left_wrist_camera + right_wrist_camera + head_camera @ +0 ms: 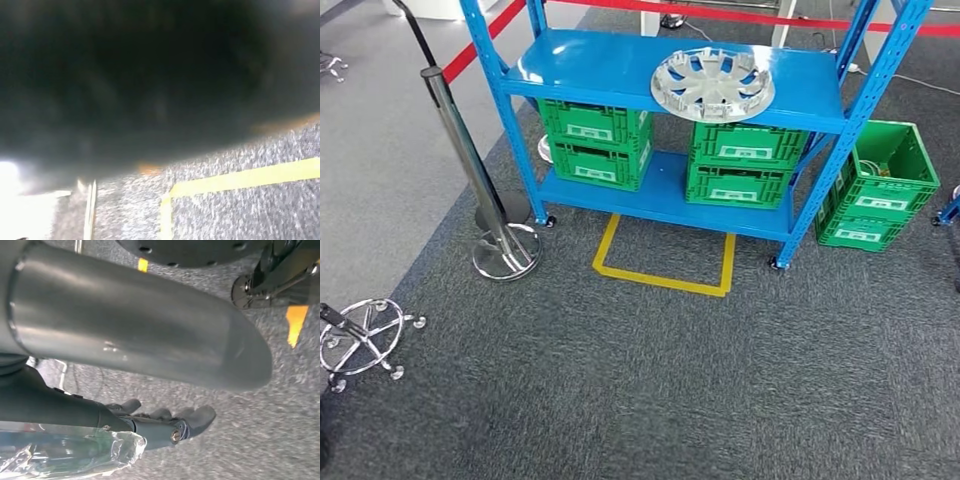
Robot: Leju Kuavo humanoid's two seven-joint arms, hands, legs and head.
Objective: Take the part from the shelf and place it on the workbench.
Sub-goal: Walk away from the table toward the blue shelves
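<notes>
The wheel cover (712, 84), a round silver disc with moulded spokes, lies flat on the top board of the blue metal shelf (622, 72), towards its right end, so the right arm looks the nearer one. The right hand (166, 422) hangs low over grey carpet, dark fingers loosely extended, holding nothing. The left wrist view is too dark and blurred; I cannot tell that hand's state.

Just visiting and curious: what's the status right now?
Right hand hanging over carpet, fingers apart, holding nothing. Silver wheel cover on blue shelf, untouched. Nothing between robot and shelf.
</notes>
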